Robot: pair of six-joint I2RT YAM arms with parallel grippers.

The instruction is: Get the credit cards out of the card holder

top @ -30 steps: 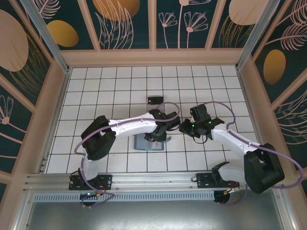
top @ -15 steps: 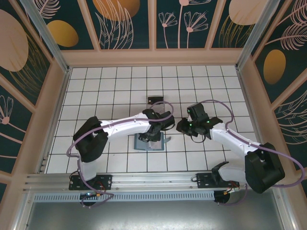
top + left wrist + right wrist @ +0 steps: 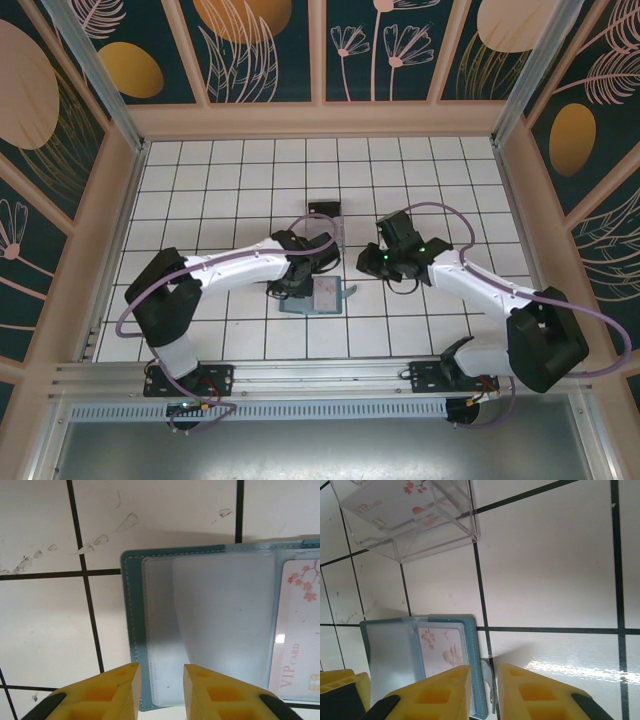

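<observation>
Left tool hovers at the bottom of its wrist view, yellow fingers a narrow gap apart over the lower edge of the card holder, which lies open on the tiled table. A pale VIP card sits in its right-hand sleeve (blossoms printed on it). Right tool, fingers likewise slightly apart, hangs at the holder's right edge, with a clear box at the upper left. A black card lies well apart, above centre.
</observation>
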